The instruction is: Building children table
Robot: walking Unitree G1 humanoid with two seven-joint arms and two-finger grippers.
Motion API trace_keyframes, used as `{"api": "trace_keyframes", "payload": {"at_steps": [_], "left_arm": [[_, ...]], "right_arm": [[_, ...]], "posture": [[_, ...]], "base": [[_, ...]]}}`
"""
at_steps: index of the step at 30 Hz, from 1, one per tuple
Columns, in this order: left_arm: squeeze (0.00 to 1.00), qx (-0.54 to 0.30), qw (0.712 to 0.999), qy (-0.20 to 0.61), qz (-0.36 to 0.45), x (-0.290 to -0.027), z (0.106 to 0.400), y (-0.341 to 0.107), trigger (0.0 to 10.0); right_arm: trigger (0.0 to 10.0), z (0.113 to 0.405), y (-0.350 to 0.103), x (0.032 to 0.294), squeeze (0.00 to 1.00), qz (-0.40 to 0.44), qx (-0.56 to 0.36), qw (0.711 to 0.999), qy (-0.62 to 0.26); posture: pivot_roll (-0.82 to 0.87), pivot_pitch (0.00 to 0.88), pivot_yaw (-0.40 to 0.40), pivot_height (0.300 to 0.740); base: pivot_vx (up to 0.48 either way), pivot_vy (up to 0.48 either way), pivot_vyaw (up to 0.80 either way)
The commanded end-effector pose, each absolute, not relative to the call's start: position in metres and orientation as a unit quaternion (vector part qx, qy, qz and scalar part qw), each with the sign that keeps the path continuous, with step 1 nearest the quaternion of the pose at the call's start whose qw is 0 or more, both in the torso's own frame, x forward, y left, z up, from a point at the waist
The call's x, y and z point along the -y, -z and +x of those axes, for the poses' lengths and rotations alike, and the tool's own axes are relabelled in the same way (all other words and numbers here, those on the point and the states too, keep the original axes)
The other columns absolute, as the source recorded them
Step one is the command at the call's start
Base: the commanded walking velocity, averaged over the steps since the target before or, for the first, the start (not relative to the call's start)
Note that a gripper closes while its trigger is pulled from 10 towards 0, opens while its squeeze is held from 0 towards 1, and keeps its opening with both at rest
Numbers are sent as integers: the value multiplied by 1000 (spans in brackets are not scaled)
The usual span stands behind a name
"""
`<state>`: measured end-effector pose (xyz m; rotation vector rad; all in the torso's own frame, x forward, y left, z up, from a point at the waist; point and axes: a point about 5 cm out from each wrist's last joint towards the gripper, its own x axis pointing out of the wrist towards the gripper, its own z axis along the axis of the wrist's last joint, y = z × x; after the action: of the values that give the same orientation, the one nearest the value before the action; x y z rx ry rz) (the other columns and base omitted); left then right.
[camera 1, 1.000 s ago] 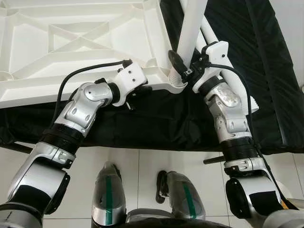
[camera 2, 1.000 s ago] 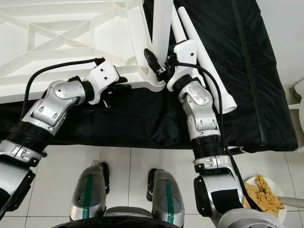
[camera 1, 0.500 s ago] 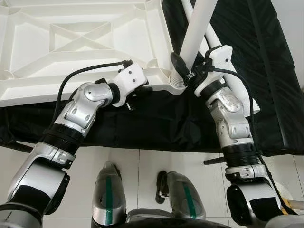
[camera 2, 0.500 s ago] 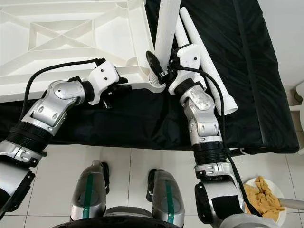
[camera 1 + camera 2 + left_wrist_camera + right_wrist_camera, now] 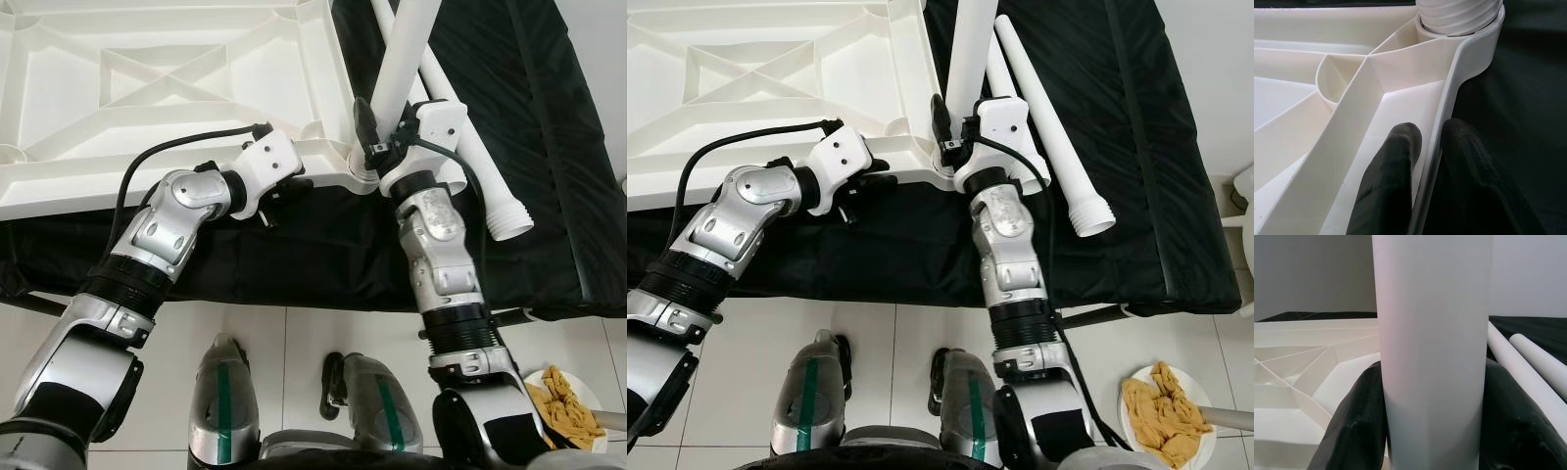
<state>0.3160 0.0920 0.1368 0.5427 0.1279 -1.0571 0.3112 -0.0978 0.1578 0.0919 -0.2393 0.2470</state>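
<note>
A white plastic table top (image 5: 147,88) lies upside down on a black cloth. A white table leg (image 5: 404,54) stands in its near right corner socket (image 5: 361,168), leaning slightly to the right. My right gripper (image 5: 382,122) is shut on this leg just above the socket, with a black finger (image 5: 1352,431) on either side of it. My left gripper (image 5: 1430,132) is shut on the table top's near rim, left of that corner, one finger inside the rim and one outside. The leg's ribbed end (image 5: 1459,14) sits in the socket.
Two loose white legs (image 5: 1058,137) lie on the black cloth (image 5: 549,147) right of the table top. Below the cloth's edge is white tiled floor with my feet (image 5: 220,392). A white plate of yellow scraps (image 5: 1161,416) lies on the floor at the right.
My right wrist has turned around the leg and the forearm has swung left under it. The leg tilted right, then back a little. The left gripper has held still.
</note>
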Motion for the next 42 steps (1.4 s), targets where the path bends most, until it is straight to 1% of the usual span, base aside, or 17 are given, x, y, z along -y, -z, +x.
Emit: {"api": "trace_keyframes", "payload": {"at_steps": [1,3,9,11,16,19,21,24,27,33,37,42], "left_arm": [[0,-15,823,503,263,-84,316,-156,10000],[0,-14,823,503,263,-84,316,-156,10000],[0,-12,824,503,262,-84,316,-157,10000],[0,-12,824,502,263,-84,316,-157,10000],[0,-12,824,502,263,-84,316,-157,10000],[0,-12,824,502,263,-84,316,-157,10000],[0,-12,824,502,263,-84,316,-157,10000],[0,-12,823,503,263,-84,316,-157,10000],[0,-12,823,503,263,-85,315,-157,10000],[0,-11,823,504,263,-84,315,-158,10000],[0,-11,822,504,263,-85,315,-158,10000],[0,-9,822,503,266,-86,316,-160,10000]], "right_arm": [[10000,306,-129,95,0,49,54,992,-105],[10000,305,-130,92,0,52,60,992,-94],[10000,302,-132,88,0,47,75,990,-109],[10000,298,-130,95,0,45,83,989,-113],[10000,296,-128,99,0,49,86,988,-117],[10000,290,-124,107,0,32,94,987,-127],[10000,290,-124,107,0,32,94,987,-127],[10000,284,-113,115,0,1,90,985,-145],[10000,283,-107,119,0,-23,87,985,-148],[10000,290,-102,127,0,-13,72,988,-138],[10000,294,-102,126,0,-7,71,986,-152],[10000,293,-99,114,0,-24,66,975,-212]], "posture": [[70,83,-54,740],[70,84,-54,740],[70,86,-56,740],[67,88,-55,740],[67,88,-55,740],[65,92,-54,740],[65,92,-54,740],[65,94,-53,740],[66,95,-50,740],[66,96,-45,740],[68,96,-42,740],[72,93,-43,740]], "base": [[0,0,0],[0,0,0],[0,0,0],[0,0,0],[0,0,0],[0,0,0],[0,0,0],[0,0,0],[0,0,0],[0,0,0],[0,0,0],[0,0,0]]}}
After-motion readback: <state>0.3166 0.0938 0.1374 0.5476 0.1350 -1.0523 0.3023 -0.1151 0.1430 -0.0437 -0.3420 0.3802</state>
